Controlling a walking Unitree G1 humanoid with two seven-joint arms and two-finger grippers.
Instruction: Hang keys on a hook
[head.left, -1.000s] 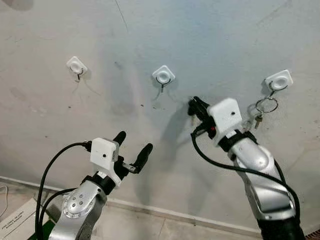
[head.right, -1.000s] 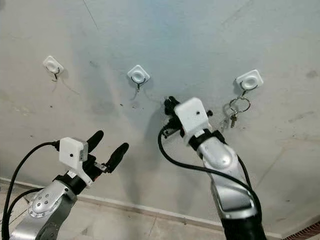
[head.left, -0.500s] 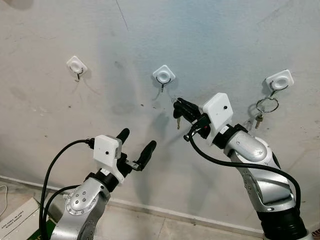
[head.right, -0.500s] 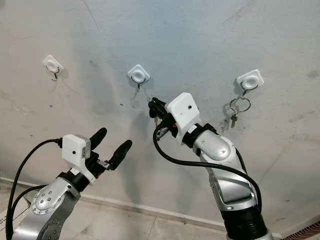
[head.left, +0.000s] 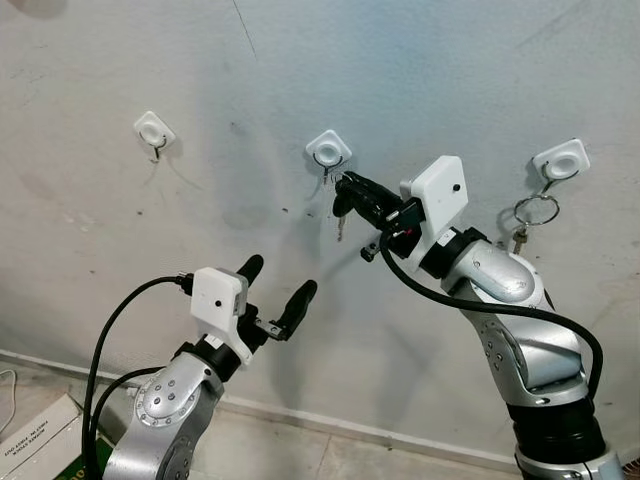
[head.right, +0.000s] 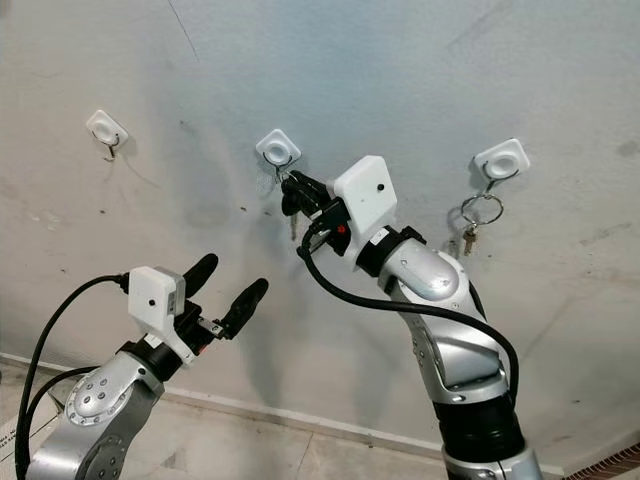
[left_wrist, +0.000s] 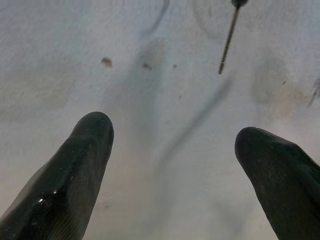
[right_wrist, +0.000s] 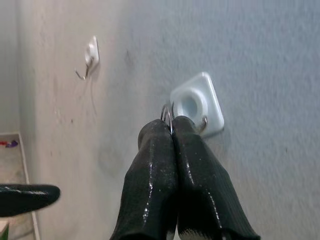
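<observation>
Grey plaster wall (head.left: 430, 60), scuffed and stained, carries three white square hook mounts in a row. Left hook (head.left: 153, 133) has nothing hanging from it. Right hook (head.left: 559, 163) holds a key ring with keys (head.left: 532, 214) hanging below it.

Right gripper (head.left: 343, 190) is raised to the middle hook (head.left: 327, 153), tips directly below and beside the white mount. Its two black fingers (right_wrist: 172, 165) are pressed together and pinch a thin metal ring (right_wrist: 165, 114) at the tips. The ring lies against the lower edge of the mount in the right wrist view; whether it has passed over the hook's wire cannot be determined. A key (head.left: 340, 222) hangs straight down from the pinched ring, just below the fingertips (its shadow falls on the wall beside it).

Left gripper (head.left: 276, 291) hovers lower and to the left, well apart from all three hooks, pointing at the wall. Its fingers (left_wrist: 75, 165) are spread wide with nothing between them. In the left wrist view, a thin key tip (left_wrist: 227, 42) is visible above the spread fingers.

Base of wall meets a pale floor (head.left: 270, 445); a printed box (head.left: 35, 435) lies at the lower left corner.
</observation>
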